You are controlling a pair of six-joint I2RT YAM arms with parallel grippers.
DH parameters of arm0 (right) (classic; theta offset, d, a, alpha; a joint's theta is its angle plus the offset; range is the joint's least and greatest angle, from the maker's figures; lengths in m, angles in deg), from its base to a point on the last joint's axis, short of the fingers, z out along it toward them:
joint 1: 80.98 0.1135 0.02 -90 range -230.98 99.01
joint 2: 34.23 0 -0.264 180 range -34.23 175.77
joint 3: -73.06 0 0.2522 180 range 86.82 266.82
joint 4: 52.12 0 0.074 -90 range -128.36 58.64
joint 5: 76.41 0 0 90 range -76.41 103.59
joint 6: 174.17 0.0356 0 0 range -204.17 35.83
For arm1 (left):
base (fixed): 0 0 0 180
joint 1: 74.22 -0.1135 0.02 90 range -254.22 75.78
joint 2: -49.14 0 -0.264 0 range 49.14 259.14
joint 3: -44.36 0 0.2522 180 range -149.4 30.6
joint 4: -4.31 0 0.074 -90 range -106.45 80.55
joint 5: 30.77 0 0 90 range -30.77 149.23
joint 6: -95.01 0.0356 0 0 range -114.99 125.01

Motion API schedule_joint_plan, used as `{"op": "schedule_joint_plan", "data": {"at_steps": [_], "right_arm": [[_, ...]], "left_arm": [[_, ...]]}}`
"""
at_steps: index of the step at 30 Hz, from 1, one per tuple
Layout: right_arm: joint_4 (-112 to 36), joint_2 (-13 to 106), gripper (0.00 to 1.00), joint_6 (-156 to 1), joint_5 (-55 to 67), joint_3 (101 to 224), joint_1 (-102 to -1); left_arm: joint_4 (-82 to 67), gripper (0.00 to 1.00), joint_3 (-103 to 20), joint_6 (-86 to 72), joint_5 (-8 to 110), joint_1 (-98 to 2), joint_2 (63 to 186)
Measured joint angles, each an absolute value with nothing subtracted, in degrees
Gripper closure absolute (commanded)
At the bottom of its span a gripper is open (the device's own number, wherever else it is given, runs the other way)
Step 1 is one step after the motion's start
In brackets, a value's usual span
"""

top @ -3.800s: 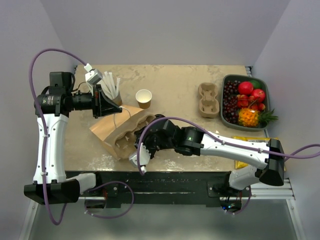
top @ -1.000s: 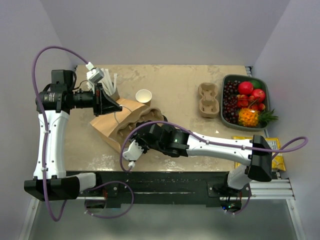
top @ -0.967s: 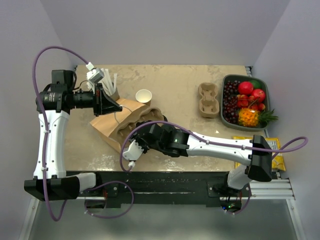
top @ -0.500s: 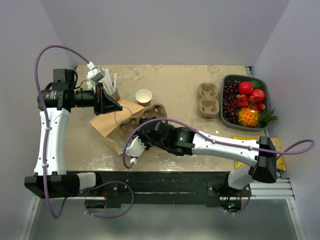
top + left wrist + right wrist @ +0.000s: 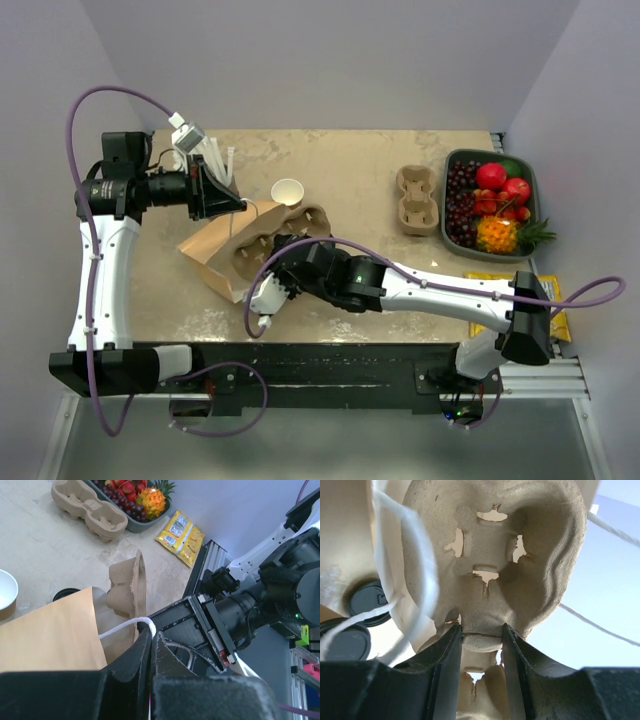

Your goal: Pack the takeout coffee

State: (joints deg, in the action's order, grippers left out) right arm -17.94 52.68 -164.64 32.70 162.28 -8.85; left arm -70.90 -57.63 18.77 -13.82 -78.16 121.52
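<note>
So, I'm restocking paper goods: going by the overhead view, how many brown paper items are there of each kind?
Carriers: 2
Bag: 1
Open cup: 1
Total: 4

The left arm point(image 5: 100, 270) and the right arm point(image 5: 440, 295) had white shells with black joints and black block bases. A thin purple cable point(image 5: 68, 128) looped along each of them. The fingers point(image 5: 445, 665) were matt black, and a small green lamp point(image 5: 297, 615) glowed on the right arm.
</note>
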Motion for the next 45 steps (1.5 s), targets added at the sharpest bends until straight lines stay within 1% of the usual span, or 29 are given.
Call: {"op": "schedule_joint_plan", "data": {"at_steps": [6, 15, 17, 21, 24, 37, 45], "right_arm": [[-19.9, 54.6, 1.00, -167.4, 34.7, 162.3, -7.6], [-20.1, 55.7, 1.00, -169.8, 35.1, 162.4, -5.8], [-20.1, 55.7, 1.00, -169.9, 35.1, 162.5, -5.5], [-19.2, 56.7, 1.00, -168.6, 34.9, 164.9, -4.8], [-18.5, 57.6, 1.00, -167.4, 35.0, 166.8, -4.5], [-11.5, 57.7, 1.00, -160.0, 33.1, 169.6, -2.3], [-10.4, 57.6, 1.00, -157.0, 30.6, 170.0, -2.3]], "left_arm": [[-66.0, 1.00, -56.8, 13.2, -15.3, -78.2, 121.5], [-61.5, 1.00, -54.5, 8.9, -15.1, -78.2, 121.4], [-58.0, 1.00, -52.8, 6.5, -14.7, -78.2, 120.7], [-44.2, 1.00, -42.1, -4.1, -13.6, -78.0, 114.6], [-35.9, 1.00, -37.3, -11.2, -13.4, -77.8, 111.6], [-17.2, 1.00, -34.6, -25.4, -11.8, -77.8, 107.2], [-11.4, 1.00, -32.9, -31.5, -13.1, -77.8, 106.8]]}}
